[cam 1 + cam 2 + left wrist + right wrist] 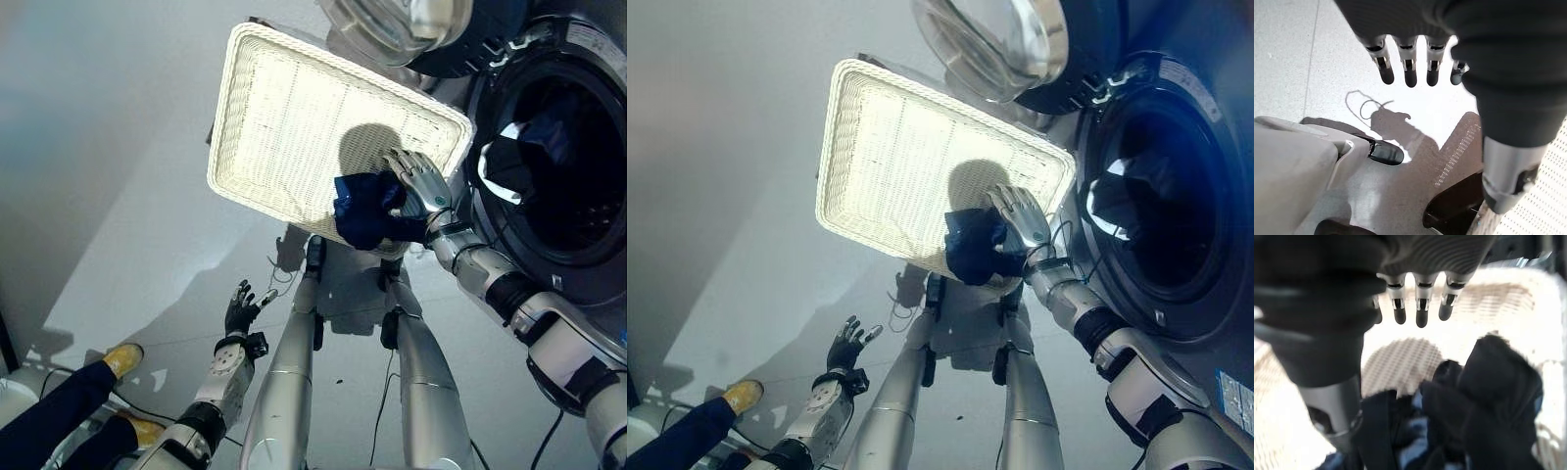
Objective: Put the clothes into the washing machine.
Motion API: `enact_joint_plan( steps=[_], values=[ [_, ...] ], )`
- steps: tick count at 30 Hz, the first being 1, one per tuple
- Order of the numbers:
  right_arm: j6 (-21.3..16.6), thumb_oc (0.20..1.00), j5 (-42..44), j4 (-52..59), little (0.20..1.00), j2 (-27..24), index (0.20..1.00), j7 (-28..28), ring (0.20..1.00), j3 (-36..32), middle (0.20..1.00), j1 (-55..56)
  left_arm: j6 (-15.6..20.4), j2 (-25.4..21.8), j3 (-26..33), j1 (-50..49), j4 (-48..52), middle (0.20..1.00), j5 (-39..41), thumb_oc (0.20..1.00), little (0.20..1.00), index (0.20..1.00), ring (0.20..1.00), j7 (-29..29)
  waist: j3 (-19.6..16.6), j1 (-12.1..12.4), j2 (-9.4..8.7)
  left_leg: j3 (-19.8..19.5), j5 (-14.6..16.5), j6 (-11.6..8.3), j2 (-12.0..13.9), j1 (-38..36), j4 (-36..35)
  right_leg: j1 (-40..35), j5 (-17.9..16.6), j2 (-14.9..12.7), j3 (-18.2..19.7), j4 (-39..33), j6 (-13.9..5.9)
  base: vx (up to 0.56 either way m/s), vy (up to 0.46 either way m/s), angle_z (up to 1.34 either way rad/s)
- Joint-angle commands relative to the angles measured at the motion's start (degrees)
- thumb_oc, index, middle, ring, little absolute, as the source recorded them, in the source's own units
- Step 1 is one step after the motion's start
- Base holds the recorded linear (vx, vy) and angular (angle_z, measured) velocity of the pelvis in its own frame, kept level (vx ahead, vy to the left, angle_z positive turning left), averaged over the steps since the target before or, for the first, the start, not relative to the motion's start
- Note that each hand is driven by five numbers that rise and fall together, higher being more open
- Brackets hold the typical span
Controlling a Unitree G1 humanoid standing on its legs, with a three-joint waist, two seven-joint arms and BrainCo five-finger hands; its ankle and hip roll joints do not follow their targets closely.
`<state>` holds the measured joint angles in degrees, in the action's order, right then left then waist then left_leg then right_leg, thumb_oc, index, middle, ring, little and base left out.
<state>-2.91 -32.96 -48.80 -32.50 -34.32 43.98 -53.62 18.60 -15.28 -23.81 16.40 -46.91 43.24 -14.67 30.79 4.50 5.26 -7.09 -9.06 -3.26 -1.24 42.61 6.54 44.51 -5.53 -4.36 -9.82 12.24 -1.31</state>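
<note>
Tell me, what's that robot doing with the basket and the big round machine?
The robot is doing laundry. Its right hand reaches into a white wicker basket with straight fingers, right over a dark blue piece of clothing lying at the basket's near edge. Beside the basket, the washing machine stands with its door open, and some clothes already lie inside the drum. The left hand hangs low by the robot's side, holding nothing.

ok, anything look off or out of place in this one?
Nothing damaged or spilled. One dark blue garment lies bunched over the near rim of the white basket, under the right hand, partly hanging over the edge. Dark clothes already sit in the washing machine drum. The left hand hangs open over the floor.
</note>
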Motion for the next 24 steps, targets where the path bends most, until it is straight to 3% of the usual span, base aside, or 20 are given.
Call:
enact_joint_plan(
  steps=[1,5,10,16,17,18,24],
  values=[
    [3.7,1.000,3.3,-2.0,1.000,-0.7,1.000,6.0,1.000,2.0,1.000,-2.0,-0.4,-2.1,-0.7,1.1,-0.4,1.000,-2.3,1.000,1.000,1.000,1.000,-0.6,-1.0,2.5,-0.51,3.2,1.7,2.17,-4.6,-1.5,-1.5,-1.4,0.9,1.2,-0.2,0.9,-5.04,0.01,-0.101,0.14],
    [8.8,1.000,4.7,-8.7,1.000,1.0,1.000,14.9,1.000,2.5,1.000,-3.3,-1.0,-2.1,-1.5,1.5,0.4,1.000,-3.1,1.000,1.000,1.000,1.000,-0.9,-1.0,3.5,-0.07,2.6,1.2,2.07,-4.6,-1.0,-2.2,-1.0,0.9,1.0,-1.0,0.8,-4.96,0.02,-0.057,0.12],
    [11.5,1.000,4.3,-12.5,1.000,2.5,1.000,24.7,1.000,2.6,1.000,-3.9,-1.8,-2.2,-2.1,2.0,2.4,1.000,-4.3,1.000,1.000,1.000,1.000,-1.3,-1.0,4.4,0.68,2.0,0.5,1.87,-4.7,-0.4,-2.8,-0.5,0.9,0.9,-1.5,0.8,-4.74,0.02,-0.055,0.07],
    [10.8,1.000,3.4,-13.2,1.000,3.4,1.000,32.0,1.000,3.1,1.000,-4.7,-2.6,-2.2,-2.3,2.3,3.5,1.000,-5.5,1.000,1.000,1.000,1.000,-1.9,-1.0,5.0,0.83,1.5,0.2,1.72,-4.6,-0.1,-3.1,-0.1,0.9,0.8,-2.0,0.9,-4.71,0.02,-0.049,0.04],
    [10.6,0.686,3.5,-13.0,0.686,3.5,0.686,33.8,0.686,3.4,0.686,-4.8,-2.8,-2.2,-2.2,2.3,3.7,1.000,-5.7,1.000,1.000,1.000,1.000,-2.0,-1.0,5.1,0.79,1.4,0.2,1.69,-4.5,0.0,-3.1,0.0,0.8,0.8,-2.1,0.9,-4.70,0.02,-0.052,0.00],
    [9.9,0.219,5.0,-12.7,0.219,3.6,0.219,36.3,0.219,3.8,0.219,-4.6,-3.3,-2.6,-2.3,2.3,4.4,1.000,-5.7,1.000,1.000,1.000,1.000,-2.3,-1.0,5.2,0.73,1.3,0.0,1.64,-4.5,0.0,-3.3,0.1,0.8,0.9,-2.2,0.8,-4.66,0.03,-0.071,-0.01],
    [7.7,0.200,14.4,-12.1,0.200,4.5,0.200,37.5,0.200,1.3,0.200,-4.1,-4.4,-2.7,-1.7,2.6,4.3,1.000,-6.3,1.000,1.000,1.000,1.000,-2.5,-1.0,5.1,0.55,1.1,-0.1,1.44,-4.2,-0.1,-3.1,0.2,1.2,1.4,-2.0,1.2,-4.24,0.01,-0.049,0.00]
  ],
)
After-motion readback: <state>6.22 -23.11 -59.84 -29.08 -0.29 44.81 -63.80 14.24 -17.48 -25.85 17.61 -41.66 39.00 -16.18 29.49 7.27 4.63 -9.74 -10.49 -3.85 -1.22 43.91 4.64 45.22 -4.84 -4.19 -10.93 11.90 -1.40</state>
